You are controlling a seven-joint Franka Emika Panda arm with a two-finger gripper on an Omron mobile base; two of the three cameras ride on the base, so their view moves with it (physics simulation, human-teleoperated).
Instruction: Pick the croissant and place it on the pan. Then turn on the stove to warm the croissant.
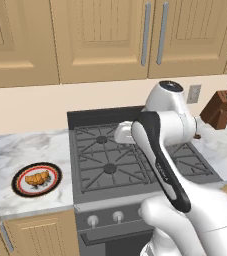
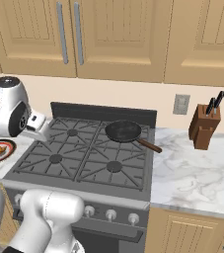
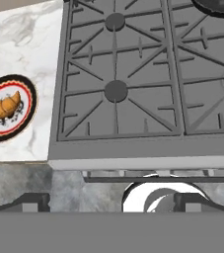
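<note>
Claw [image 3: 111, 203] tips stand wide apart with nothing between them, hanging above the front edge of the stove [image 3: 133, 99] and looking down on its left burners. Off to its left, well apart from it, the croissant [image 3: 4, 106] lies on a red-rimmed plate [image 3: 27, 106] on the marble worktop [image 3: 24, 49] beside the stove. On the far side, the black pan [image 2: 124, 131] sits on the back right burner, its handle pointing toward the knife block [image 2: 204, 126].
</note>
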